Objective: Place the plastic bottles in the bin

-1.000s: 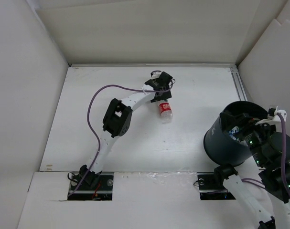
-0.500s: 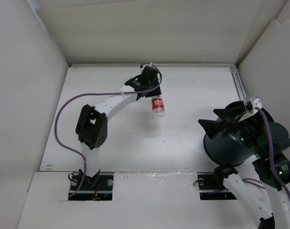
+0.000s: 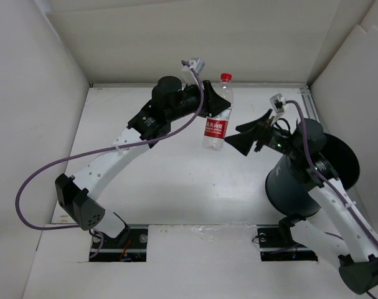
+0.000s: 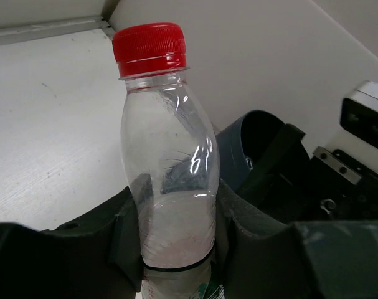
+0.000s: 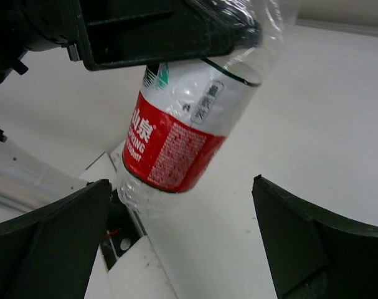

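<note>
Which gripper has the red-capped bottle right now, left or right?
The left gripper: it is shut on the red-capped bottle, holding it off the table. The right gripper stands open beside the bottle, gripping nothing.

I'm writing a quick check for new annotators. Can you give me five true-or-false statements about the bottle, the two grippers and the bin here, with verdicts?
1. The left gripper is shut on the red-capped bottle. True.
2. The bottle lies flat on the table. False: it is held upright in the air, cap on top.
3. The right gripper is open and holds nothing. True.
4. The bottle's label is blue. False: it is red with white print.
5. The bin stands by the left arm's base. False: it stands on the right side, by the right arm.
</note>
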